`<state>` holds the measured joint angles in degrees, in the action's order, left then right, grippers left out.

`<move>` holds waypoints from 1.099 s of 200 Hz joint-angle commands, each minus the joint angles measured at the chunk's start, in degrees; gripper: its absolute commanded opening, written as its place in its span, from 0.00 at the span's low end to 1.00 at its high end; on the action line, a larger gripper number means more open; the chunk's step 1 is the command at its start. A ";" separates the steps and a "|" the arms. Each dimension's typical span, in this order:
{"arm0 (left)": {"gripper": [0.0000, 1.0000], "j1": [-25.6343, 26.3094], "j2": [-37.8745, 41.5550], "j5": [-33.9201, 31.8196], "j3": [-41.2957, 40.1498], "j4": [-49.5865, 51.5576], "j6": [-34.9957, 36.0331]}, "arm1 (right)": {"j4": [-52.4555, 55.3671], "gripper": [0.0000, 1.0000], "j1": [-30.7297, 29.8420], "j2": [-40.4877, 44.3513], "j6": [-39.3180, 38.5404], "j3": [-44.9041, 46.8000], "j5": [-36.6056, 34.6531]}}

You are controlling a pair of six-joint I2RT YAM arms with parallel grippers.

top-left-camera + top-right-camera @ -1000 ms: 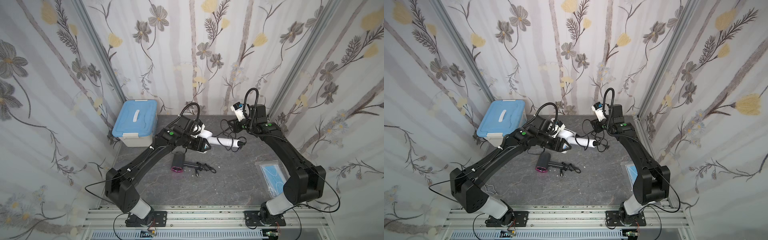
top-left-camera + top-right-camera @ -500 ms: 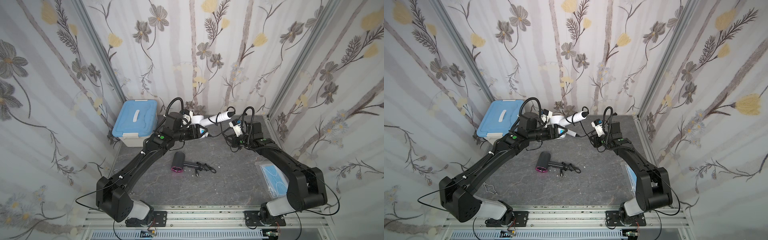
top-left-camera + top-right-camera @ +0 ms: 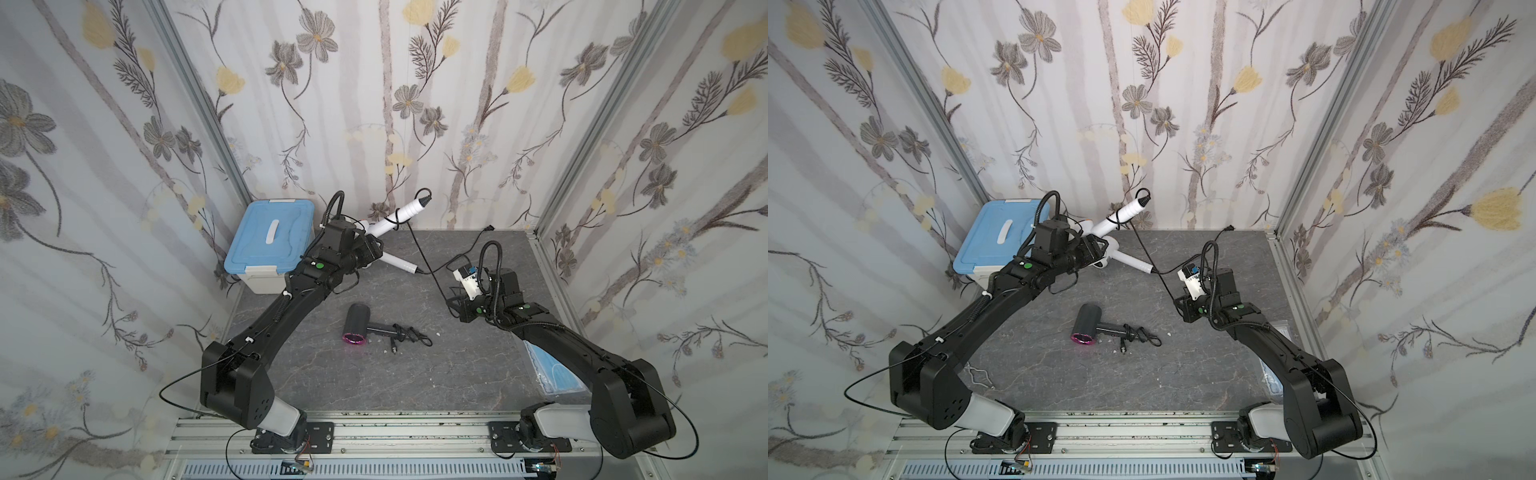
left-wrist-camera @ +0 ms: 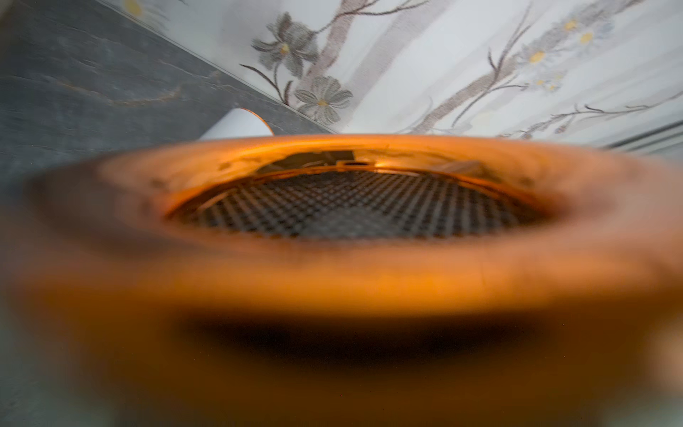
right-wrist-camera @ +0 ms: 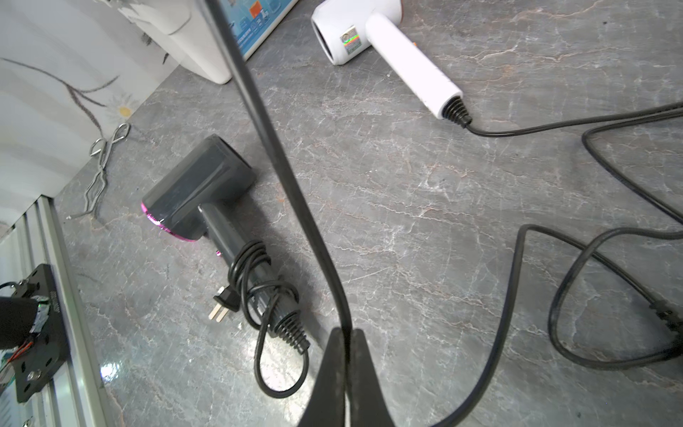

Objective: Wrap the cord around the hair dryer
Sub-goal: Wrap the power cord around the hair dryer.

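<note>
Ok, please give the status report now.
Left gripper holds white plastic hair dryer aloft. Right fingers pinch its black cord, taut. Second white hair dryer lies beneath, close.

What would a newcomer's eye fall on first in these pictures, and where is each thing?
The left gripper holds a white hair dryer raised over the back of the table, its handle slanting upward. Its black cord runs taut down to the right gripper, which is shut on it. In the middle of the table lies a dark hair dryer, with a second cord wound round its handle.
</note>
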<state>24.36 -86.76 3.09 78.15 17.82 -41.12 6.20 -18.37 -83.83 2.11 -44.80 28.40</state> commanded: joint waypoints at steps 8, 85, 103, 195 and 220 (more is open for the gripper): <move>0.00 -0.15 -2.86 -17.41 2.74 4.61 -0.03 | 5.12 0.00 -2.46 3.38 0.79 -0.37 -3.86; 0.00 6.48 -8.60 -29.02 7.14 15.03 9.67 | 9.63 0.00 -5.69 8.53 1.41 -5.98 -1.19; 0.00 9.15 -8.97 -29.18 9.29 18.32 14.79 | 9.28 0.00 -5.62 7.19 1.32 -8.71 -0.35; 0.00 16.42 -12.17 -31.97 14.84 33.92 28.76 | 21.88 0.00 -5.19 -0.77 -7.73 -34.63 -6.94; 0.00 16.59 -11.14 -22.88 12.56 31.83 30.75 | 25.85 0.00 -3.86 -3.22 -11.65 -41.21 -9.51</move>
<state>40.69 -99.09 -27.14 92.01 51.64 -13.19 28.14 -23.27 -85.21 -4.47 -81.08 22.06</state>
